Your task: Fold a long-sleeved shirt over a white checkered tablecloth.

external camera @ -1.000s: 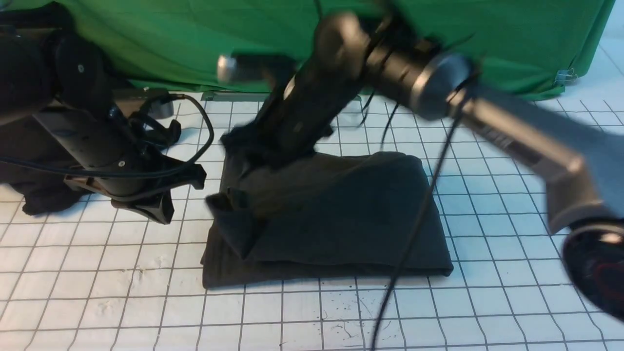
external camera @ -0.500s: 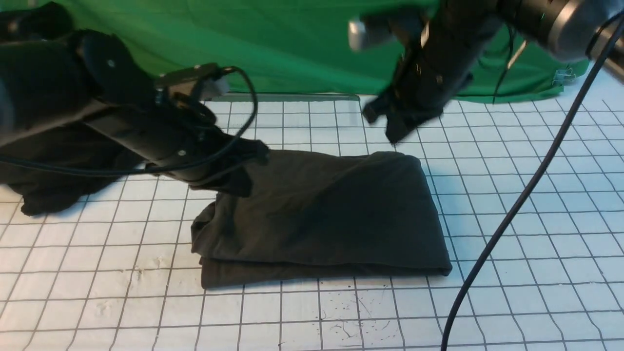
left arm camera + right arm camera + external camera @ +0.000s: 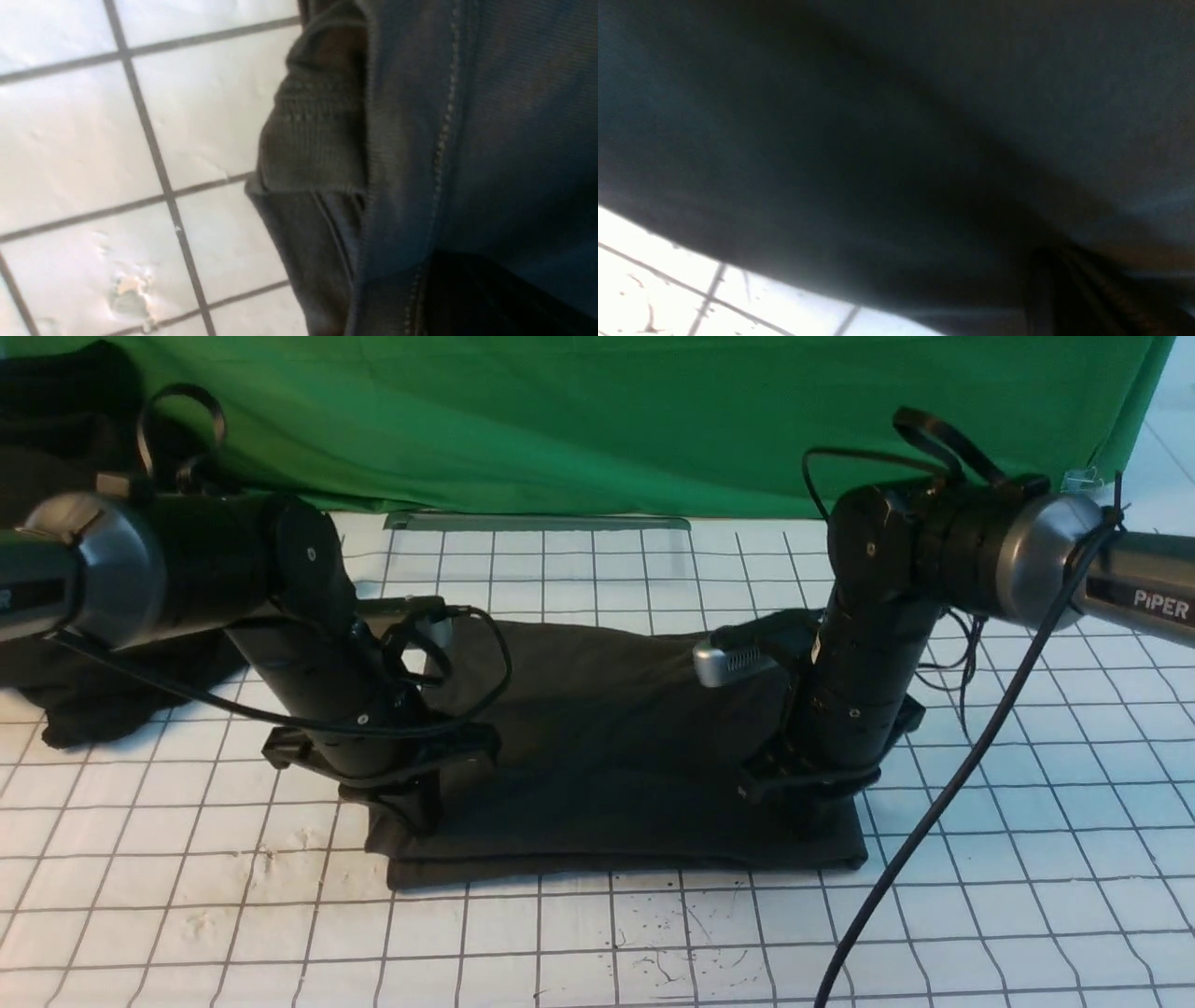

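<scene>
Shirt: long-sleeved shirt [image 3: 616,747] folded to a rectangle, lying mid white checkered tablecloth [image 3: 980,859]; print not visible.
L hand: L hand [image 3: 411,807] closed, pressed on shirt's L edge.
R hand: R hand [image 3: 808,798] closed, down on shirt's R end; no cloth seen pinched.
Changed: 1 s ago R hand was wide, reaching to far-L corner, and L hand was off the shirt. Now both are down, one per end. The loose L flap is still bunched.
Means: prob. pressing/smoothing, fold looks nearly done; one more fold poss.

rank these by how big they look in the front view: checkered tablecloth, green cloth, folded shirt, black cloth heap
1. white checkered tablecloth
2. green cloth
3. long-sleeved shirt
4. black cloth heap, partly hidden, so only its visible part counts
</scene>
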